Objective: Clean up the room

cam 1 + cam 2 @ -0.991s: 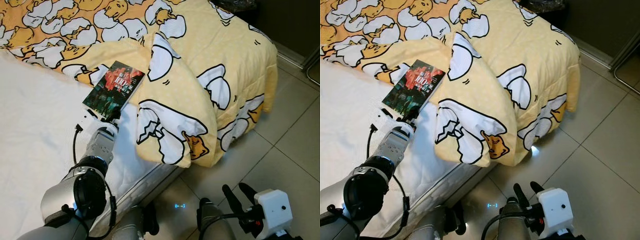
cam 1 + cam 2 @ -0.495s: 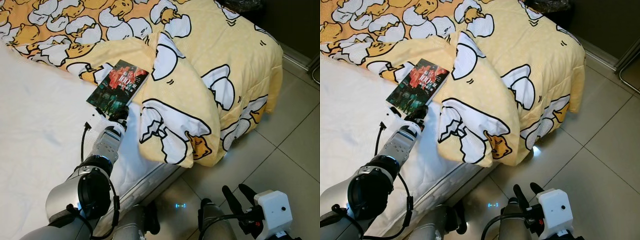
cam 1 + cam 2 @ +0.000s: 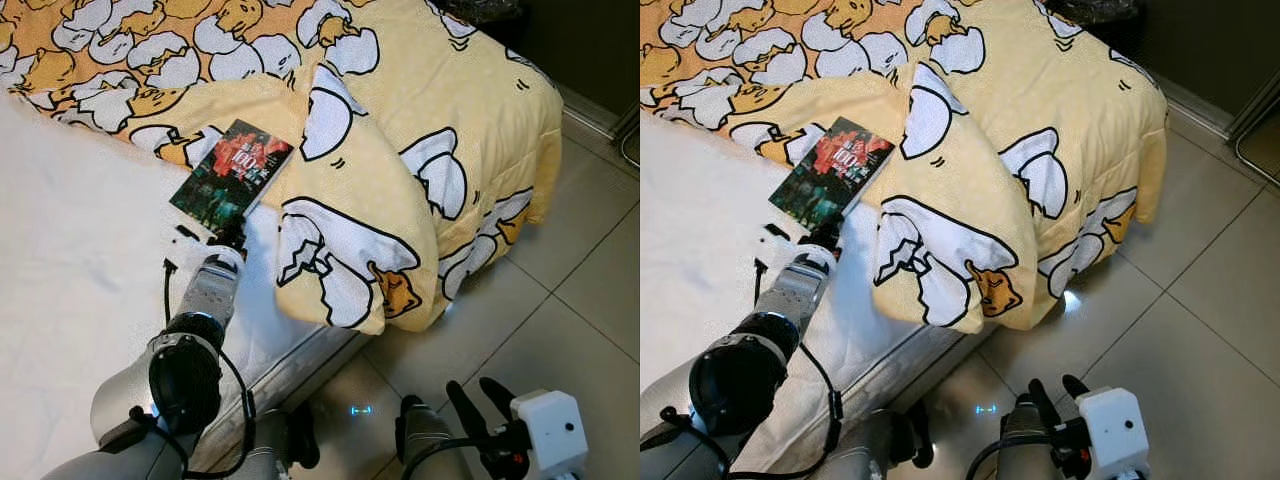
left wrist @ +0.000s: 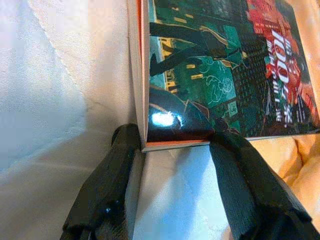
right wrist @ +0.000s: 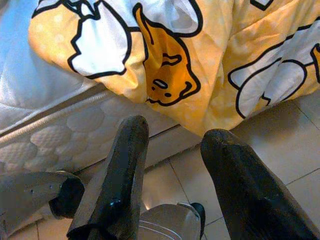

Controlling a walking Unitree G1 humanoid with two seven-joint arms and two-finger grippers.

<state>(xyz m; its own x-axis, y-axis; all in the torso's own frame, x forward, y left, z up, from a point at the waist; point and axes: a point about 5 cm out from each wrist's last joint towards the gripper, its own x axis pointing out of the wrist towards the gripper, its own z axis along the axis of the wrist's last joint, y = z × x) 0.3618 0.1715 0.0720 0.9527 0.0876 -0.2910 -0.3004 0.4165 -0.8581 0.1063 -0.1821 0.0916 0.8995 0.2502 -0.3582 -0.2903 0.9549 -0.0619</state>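
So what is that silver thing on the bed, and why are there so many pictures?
It's a robot's arm. Two pictures come from cameras on its head, looking down; two more come from cameras on its wrists. The left claw reaches across the white bed to a book with a dark red and green cover, lying partly on the yellow egg-print blanket. In the left wrist picture, its two black fingers sit open at either side of the book's corner. The right claw hangs open over the tiled floor, holding nothing.
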